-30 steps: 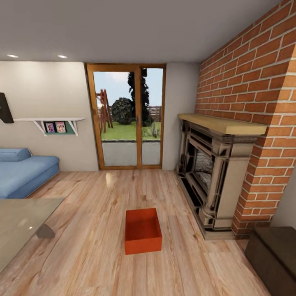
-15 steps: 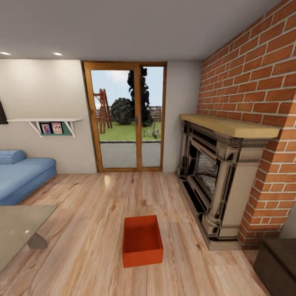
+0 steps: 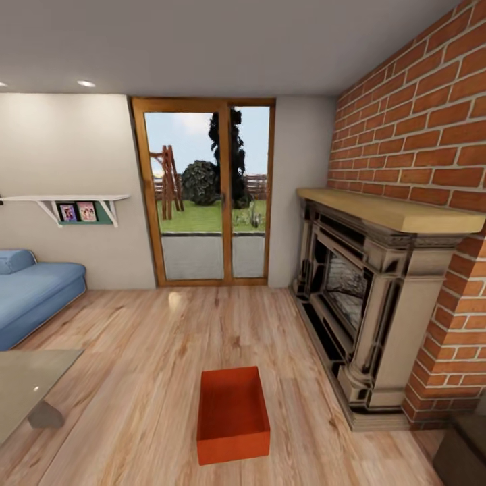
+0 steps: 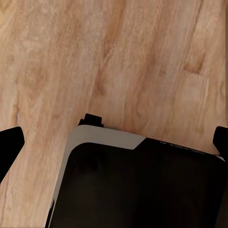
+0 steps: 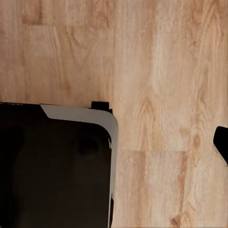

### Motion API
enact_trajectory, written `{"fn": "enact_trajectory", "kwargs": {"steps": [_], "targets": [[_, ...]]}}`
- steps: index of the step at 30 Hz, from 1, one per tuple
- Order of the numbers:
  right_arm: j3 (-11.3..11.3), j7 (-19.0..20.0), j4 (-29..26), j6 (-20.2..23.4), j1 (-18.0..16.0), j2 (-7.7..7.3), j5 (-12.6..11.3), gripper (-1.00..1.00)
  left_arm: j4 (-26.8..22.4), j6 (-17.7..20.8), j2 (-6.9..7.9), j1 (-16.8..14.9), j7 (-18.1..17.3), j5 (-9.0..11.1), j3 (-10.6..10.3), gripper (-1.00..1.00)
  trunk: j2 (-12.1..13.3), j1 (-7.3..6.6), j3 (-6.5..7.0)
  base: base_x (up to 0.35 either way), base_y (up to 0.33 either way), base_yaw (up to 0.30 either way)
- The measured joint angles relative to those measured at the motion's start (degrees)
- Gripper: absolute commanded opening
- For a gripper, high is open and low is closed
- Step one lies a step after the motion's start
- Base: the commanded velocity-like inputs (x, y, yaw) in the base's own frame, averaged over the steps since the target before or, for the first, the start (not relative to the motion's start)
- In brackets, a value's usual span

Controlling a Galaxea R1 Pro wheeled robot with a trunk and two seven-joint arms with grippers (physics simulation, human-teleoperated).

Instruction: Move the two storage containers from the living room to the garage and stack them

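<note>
One storage container (image 3: pixel 232 413), an orange-red open-top bin, stands empty on the light wood plank floor (image 3: pixel 135 378) of the living room, low in the head view and just left of the fireplace (image 3: pixel 364 297). In the left wrist view my left gripper (image 4: pixel 113 142) is open, its dark fingertips (image 4: pixel 8 145) far apart at the picture's edges, over bare planks and my dark base (image 4: pixel 142 185). In the right wrist view a dark fingertip (image 5: pixel 221 142) of the right gripper hangs over the planks beside the base (image 5: pixel 57 166), with nothing held.
A brick chimney wall (image 3: pixel 418 135) and stone fireplace run along the right. Wood-framed glass doors (image 3: pixel 206 192) stand straight ahead. A blue sofa (image 3: pixel 34 293) and a glass table (image 3: pixel 27 385) are at the left. A dark box (image 3: pixel 466 452) sits at the lower right.
The whole view has moved forward into the room: the container now sits nearer and lower, and the sofa, shelf and table have slid leftward. The container itself has not moved.
</note>
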Motion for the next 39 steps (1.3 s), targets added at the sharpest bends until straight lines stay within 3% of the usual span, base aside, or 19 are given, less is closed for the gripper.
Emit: {"fn": "enact_trajectory", "kwargs": {"steps": [39], "targets": [[0.2,0.5,0.0,0.5,0.0,0.01,0.3,1.00,0.0,0.0,0.00,0.0,0.0,0.0,0.0,1.00,0.0,0.01,0.00,0.272,0.000,0.000]]}}
